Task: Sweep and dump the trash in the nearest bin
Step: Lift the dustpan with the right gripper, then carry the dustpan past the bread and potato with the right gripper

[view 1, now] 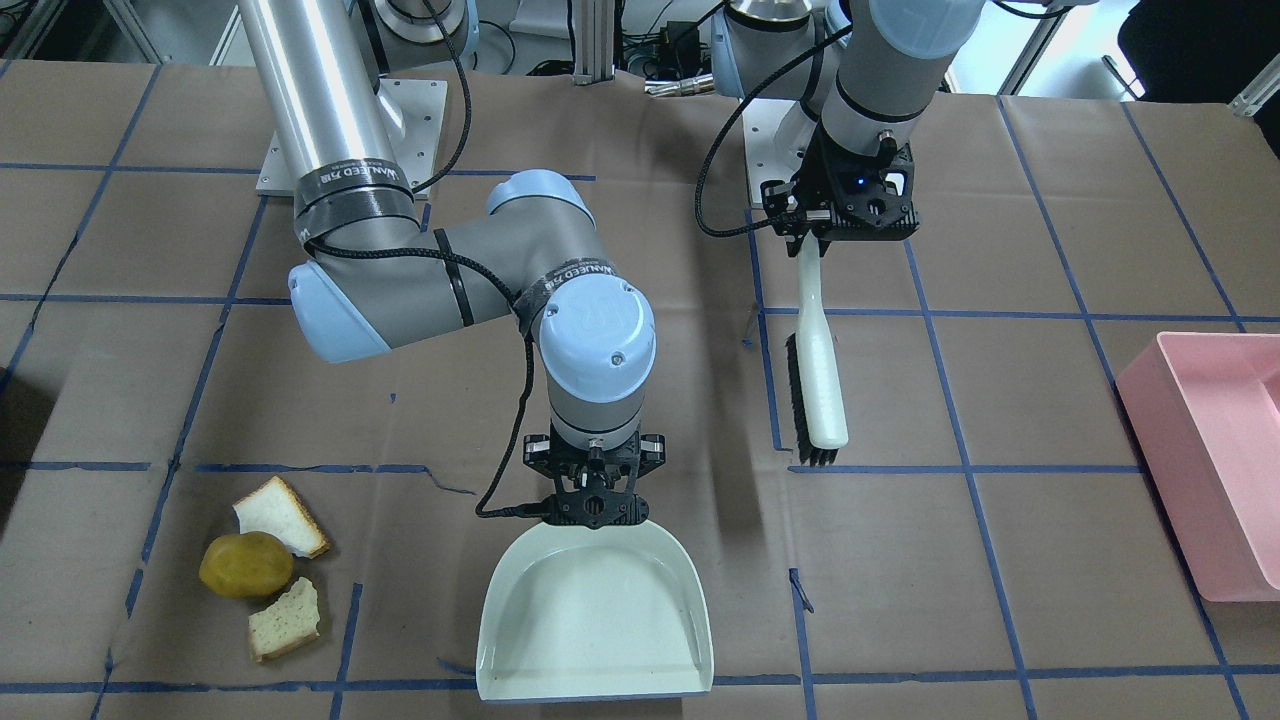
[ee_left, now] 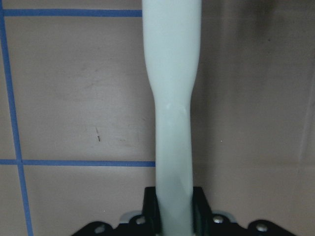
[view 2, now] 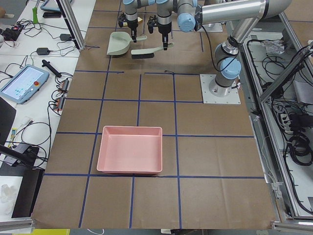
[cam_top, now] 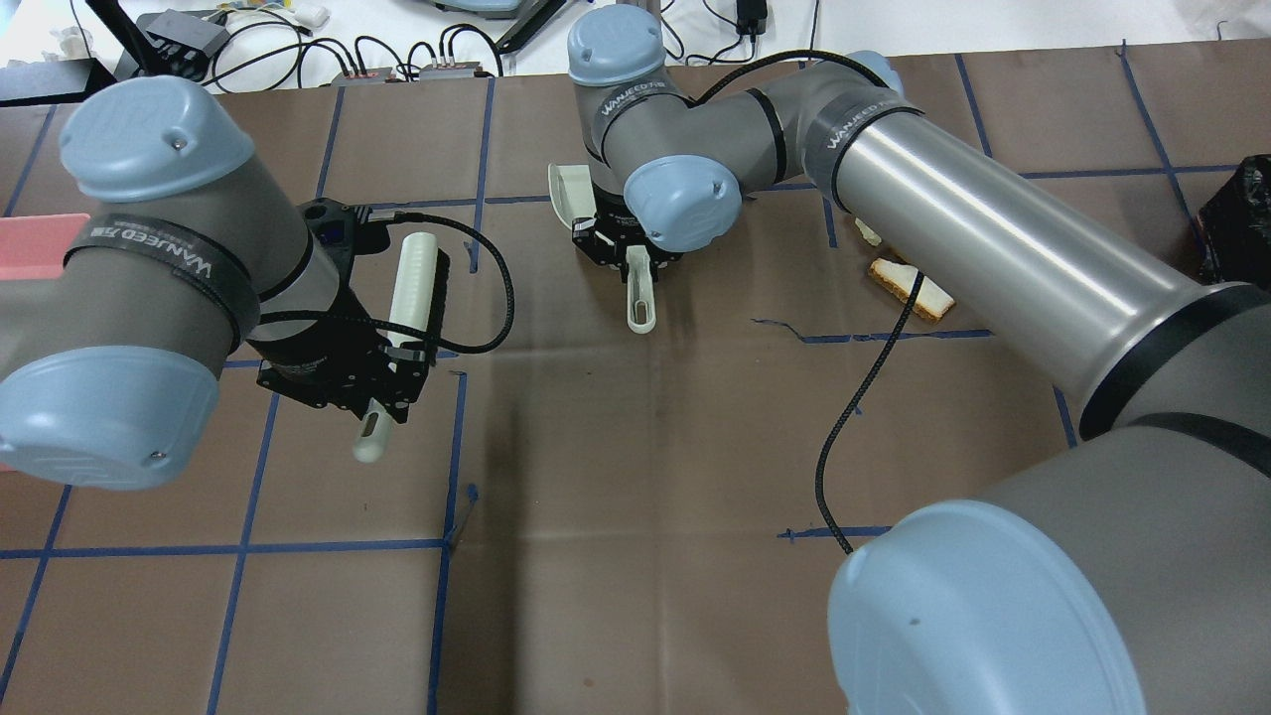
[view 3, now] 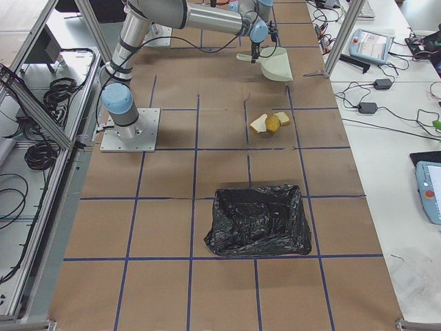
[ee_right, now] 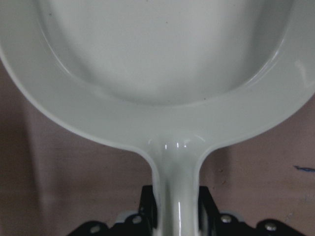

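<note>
**Gripping both tools, risking a runaway lump**

Clamping the left gripper [view 1: 845, 222] tight around the handle of the brush [view 1: 822, 370], and the right gripper [view 1: 597, 508] just as tight around the stub handle of the dustpan [view 1: 597, 620], with its mouth turned away from the robot. Not being able to tell whether the pan lip is pressing flat on the table [view 1: 1000, 600] or hanging slightly above it.

Leaving the trash [view 3: 273, 124] unswept on the robot's right of the dustpan: a bread piece [view 1: 283, 515], a yellow-brown lump [view 1: 245, 565] and a second bread piece [view 1: 284, 620], bunched together, near the pan but apart from it, and well apart from the brush on the pan's other side. Keeping that cluster near the black-lined bin [view 3: 258, 221] and far from the pink bin [view 1: 1215, 460] at the left end.

Probably risking most with the round lump: pushing it off-centre and sending it rolling past the pan. Risking bread sliding under a raised lip, or crumbling under hard strokes. Bringing the brush across the pan and crowding the two arms together. Tilting the loaded pan in transit and spilling it; heading for the pink bin and missing the nearest one.
</note>
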Controlling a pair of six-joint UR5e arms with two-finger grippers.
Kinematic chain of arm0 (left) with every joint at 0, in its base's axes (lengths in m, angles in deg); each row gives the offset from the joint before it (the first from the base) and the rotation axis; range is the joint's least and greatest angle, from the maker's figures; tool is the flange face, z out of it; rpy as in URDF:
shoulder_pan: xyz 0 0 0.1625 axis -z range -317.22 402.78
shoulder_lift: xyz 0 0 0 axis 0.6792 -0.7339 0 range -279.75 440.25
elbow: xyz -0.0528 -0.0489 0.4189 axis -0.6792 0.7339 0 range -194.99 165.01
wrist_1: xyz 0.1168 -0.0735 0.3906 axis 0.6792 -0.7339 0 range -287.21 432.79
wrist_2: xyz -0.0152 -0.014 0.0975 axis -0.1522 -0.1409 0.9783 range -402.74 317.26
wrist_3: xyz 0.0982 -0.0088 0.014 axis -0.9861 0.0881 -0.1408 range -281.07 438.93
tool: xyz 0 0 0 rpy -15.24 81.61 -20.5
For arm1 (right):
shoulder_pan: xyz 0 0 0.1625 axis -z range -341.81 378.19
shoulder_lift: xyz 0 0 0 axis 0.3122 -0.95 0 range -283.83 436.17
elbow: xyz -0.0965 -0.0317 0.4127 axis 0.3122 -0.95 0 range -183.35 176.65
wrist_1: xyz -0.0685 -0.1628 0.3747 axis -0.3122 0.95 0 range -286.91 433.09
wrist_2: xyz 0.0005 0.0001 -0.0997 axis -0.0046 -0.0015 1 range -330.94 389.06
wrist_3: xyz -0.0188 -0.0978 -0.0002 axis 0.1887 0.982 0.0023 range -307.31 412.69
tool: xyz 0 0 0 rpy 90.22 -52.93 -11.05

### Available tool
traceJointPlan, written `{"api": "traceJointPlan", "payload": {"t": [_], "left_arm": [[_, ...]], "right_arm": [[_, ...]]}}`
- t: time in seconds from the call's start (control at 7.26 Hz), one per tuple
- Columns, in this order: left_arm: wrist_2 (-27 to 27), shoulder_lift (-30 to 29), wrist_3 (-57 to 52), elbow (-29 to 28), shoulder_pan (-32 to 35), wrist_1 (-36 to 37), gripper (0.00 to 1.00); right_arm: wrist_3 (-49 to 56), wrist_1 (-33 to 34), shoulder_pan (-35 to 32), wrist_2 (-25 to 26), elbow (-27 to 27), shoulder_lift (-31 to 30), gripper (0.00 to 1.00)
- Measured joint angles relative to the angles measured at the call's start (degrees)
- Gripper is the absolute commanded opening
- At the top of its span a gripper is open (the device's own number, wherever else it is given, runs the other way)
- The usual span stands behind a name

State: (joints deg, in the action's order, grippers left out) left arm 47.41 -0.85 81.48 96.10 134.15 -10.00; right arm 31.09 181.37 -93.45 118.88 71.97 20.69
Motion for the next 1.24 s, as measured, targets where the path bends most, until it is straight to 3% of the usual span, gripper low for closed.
{"api": "traceJointPlan", "payload": {"t": [0.69, 1.24], "left_arm": [[0.0, 0.0, 0.0, 0.1, 0.0, -0.1, 0.12], [0.1, 0.1, 0.0, 0.2, 0.0, -0.4, 0.12]], "right_arm": [[1.3, -12.4, 2.8, 0.1, -5.2, -4.1, 0.03], [14.8, -18.6, 11.1, 2.0, -4.8, -8.3, 0.02]]}}
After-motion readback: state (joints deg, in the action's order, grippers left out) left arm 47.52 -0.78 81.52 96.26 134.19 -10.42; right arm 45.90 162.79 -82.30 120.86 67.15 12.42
